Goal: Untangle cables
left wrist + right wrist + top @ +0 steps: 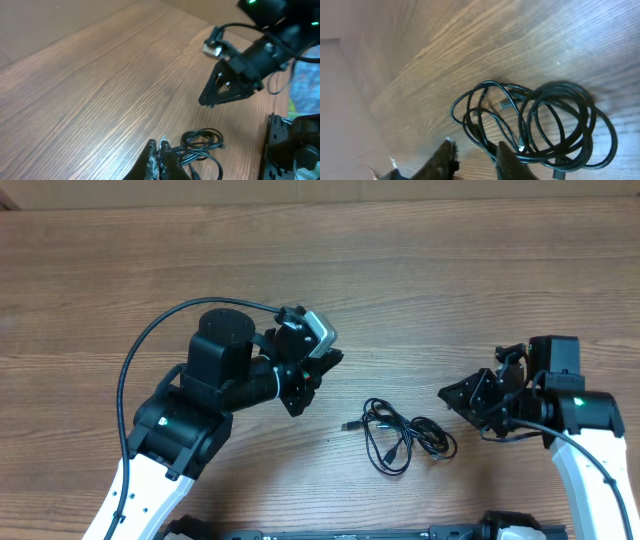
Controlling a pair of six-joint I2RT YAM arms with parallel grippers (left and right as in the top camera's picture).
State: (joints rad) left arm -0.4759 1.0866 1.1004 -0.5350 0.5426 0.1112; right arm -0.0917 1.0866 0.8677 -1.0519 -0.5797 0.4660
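The cables (398, 436) are thin black cords lying in tangled loose loops on the wooden table between the two arms, with a small plug end at the left. They also show in the left wrist view (202, 147) and in the right wrist view (540, 125). My left gripper (328, 360) is shut and empty, above and to the left of the cables; in its own view the closed fingertips (158, 146) sit just left of the loops. My right gripper (448, 392) is open, just right of the cables, its fingers (475, 150) above the table by the loops' far edge.
The wooden table (320, 270) extends far behind both arms. A thick black robot cable (150, 340) arcs over the left arm. The right arm (245, 65) shows in the left wrist view beyond the cables.
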